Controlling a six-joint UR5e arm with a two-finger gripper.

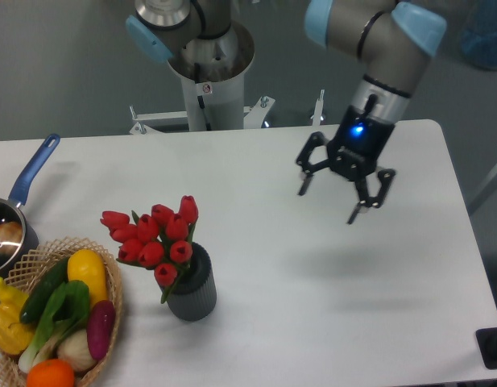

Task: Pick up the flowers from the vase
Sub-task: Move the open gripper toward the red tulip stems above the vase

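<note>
The flowers [155, 238] are a bunch of red closed tulip buds with green stems, standing in the vase [193, 289], a small dark grey ribbed cylinder at the lower left of the white table. The buds lean up and to the left over the vase's mouth. My gripper [329, 201] hangs above the table at the right of centre, well to the right of the flowers and farther back. Its two fingers are spread apart and hold nothing.
A wicker basket [111, 282] with colourful vegetables sits at the lower left corner, close beside the vase. A blue-handled saucepan [31, 173] lies at the left edge. The robot's base column [208, 76] stands behind the table [329, 306].
</note>
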